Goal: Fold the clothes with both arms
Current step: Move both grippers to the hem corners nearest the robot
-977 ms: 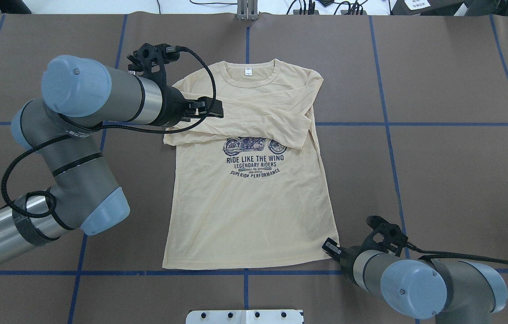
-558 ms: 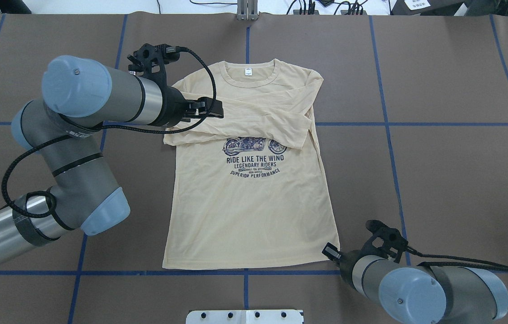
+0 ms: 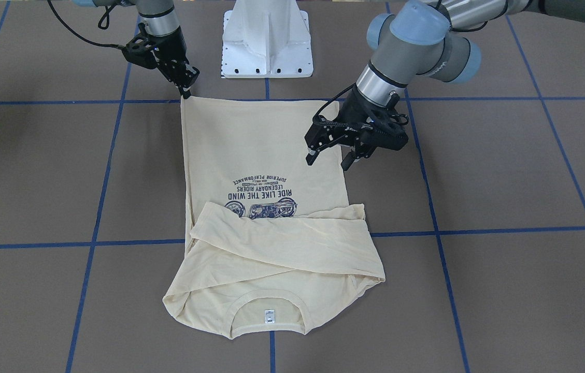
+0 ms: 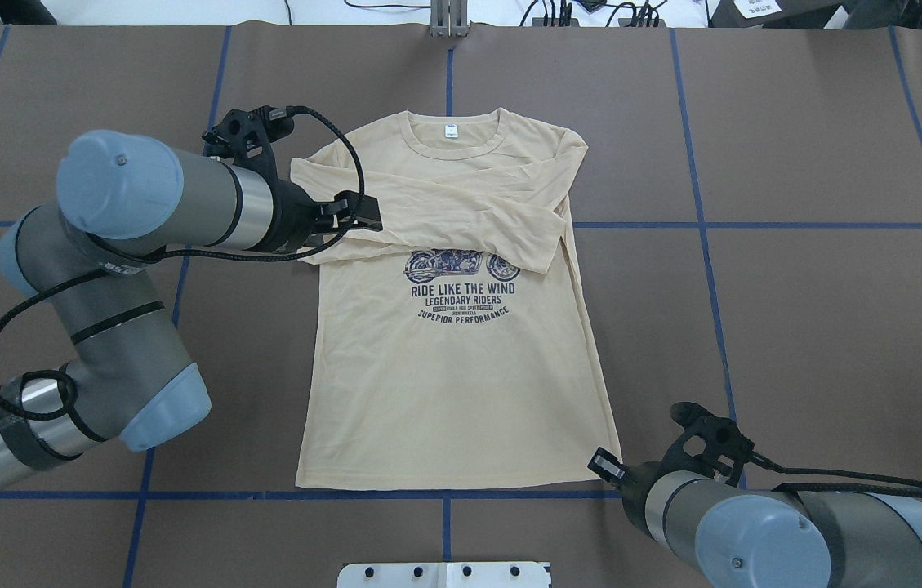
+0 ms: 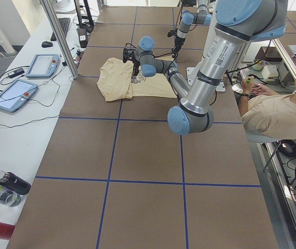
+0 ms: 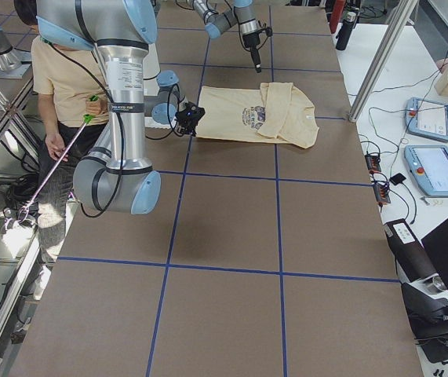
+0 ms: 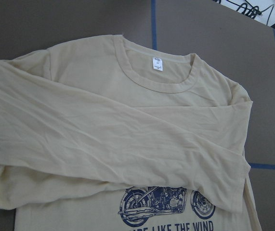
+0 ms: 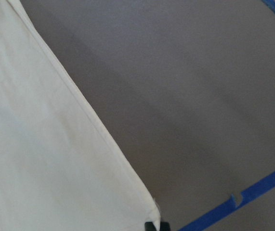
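The cream-yellow shirt (image 4: 461,367) lies flat on the brown table, print up, neck label at the far end. Both sleeves are folded across its chest (image 7: 127,120). My left gripper (image 4: 367,214) hovers open over the shirt's left side by the folded sleeve; in the front-facing view its two fingers (image 3: 312,155) stand apart with nothing between them (image 3: 329,159). My right gripper (image 3: 187,92) is down at the hem's right corner (image 4: 603,465), shut on that corner of the shirt (image 8: 41,144).
The white pedestal base (image 3: 266,41) stands at the near edge behind the hem. Blue tape lines (image 4: 705,224) cross the table. A seated person (image 5: 277,111) is beside the robot. Tablets (image 5: 13,93) and bottles (image 5: 2,187) lie on a side bench.
My left arm has shifted slightly to the left and toward the robot, still near the folded sleeve. The right gripper has shifted slightly toward the near edge at the hem corner.
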You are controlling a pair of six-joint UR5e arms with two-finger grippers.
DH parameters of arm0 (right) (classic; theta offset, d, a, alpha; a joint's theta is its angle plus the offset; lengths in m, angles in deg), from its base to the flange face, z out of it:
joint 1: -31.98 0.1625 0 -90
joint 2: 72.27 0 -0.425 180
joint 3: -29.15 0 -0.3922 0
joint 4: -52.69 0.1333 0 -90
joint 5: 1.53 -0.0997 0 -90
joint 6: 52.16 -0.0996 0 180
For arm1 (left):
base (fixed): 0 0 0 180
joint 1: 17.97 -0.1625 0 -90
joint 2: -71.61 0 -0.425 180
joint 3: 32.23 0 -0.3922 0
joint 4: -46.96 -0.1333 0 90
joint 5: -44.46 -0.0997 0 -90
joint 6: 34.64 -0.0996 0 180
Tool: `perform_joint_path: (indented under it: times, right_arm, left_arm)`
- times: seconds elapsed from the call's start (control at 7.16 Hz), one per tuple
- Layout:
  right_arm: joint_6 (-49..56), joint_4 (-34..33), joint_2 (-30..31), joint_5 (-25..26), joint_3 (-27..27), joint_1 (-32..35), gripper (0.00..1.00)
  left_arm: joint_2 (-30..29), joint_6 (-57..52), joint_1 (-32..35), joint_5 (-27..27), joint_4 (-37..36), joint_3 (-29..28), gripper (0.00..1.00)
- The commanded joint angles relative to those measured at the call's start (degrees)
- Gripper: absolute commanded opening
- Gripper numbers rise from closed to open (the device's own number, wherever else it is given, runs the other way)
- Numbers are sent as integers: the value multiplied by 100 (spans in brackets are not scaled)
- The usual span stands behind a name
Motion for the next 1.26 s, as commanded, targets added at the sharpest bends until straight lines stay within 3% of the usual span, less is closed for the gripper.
perform_joint_path:
  times: [0.0, 0.28, 0.56, 0.7, 1.12]
  right_arm:
    - [-1, -36, 7, -1, 28, -51, 0]
    - [-1, -36, 7, -1, 28, -51, 0]
    - [-1, -36, 8, -1, 28, -51, 0]
    - [-1, -36, 7, -1, 28, -51, 0]
    - [-1, -36, -1, -1, 19, -69, 0]
  left_arm:
    - [1014, 688, -607, -19, 6, 840, 99]
    - [1421, 1492, -1370, -527, -38, 1100, 99]
    - [1766, 2091, -2212, -1456, -29, 1153, 100]
    - [1758, 2218, -2366, -1496, -55, 1126, 98]
    - [1749, 2342, -2596, -1505, -152, 871, 73]
